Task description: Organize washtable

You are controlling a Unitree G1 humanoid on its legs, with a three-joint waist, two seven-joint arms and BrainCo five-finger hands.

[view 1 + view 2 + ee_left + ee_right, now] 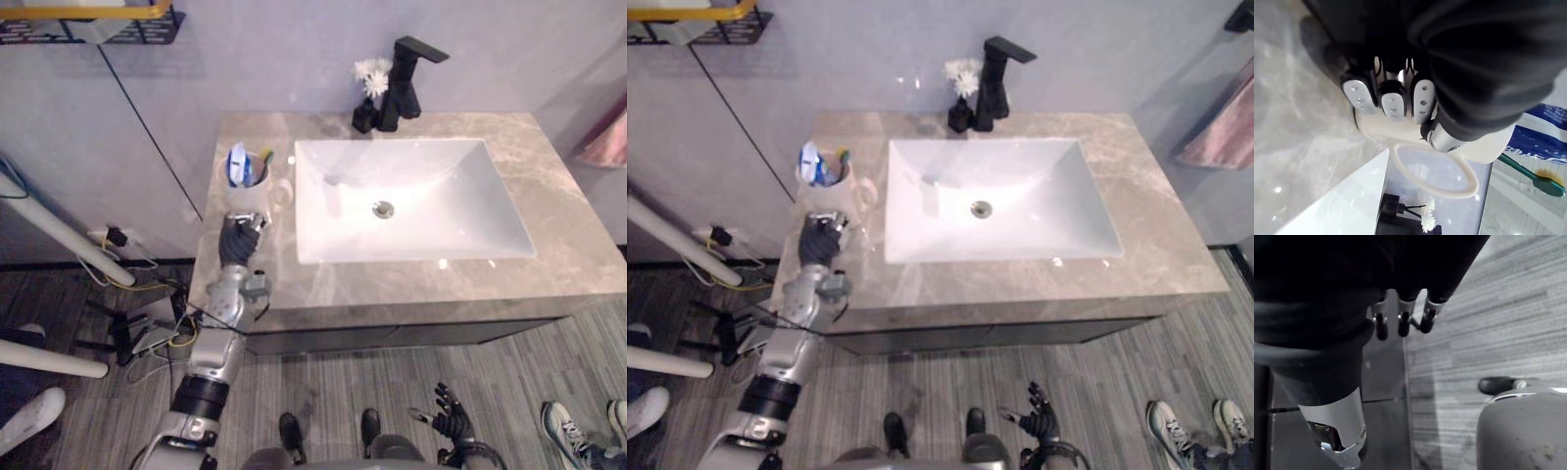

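1. Right hand (453, 419) hung low near the floor, fingers loosely spread, idle.
2. Left hand (235, 240) closed in a fist against the cream mug (253, 199), probably to shift it.
3. Mug, holding toothpaste (237, 163) and toothbrush (1535, 180), stood on the counter (549, 264) just left of the basin (431, 211).

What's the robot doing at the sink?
The left robot hand is closed in a fist against a cream cup on the counter, just left of the white sink. A toothpaste tube and a green toothbrush stick out of the cup. The right robot hand hangs open down by the floor, holding nothing. A black tap and a small vase of white flowers stand behind the sink.
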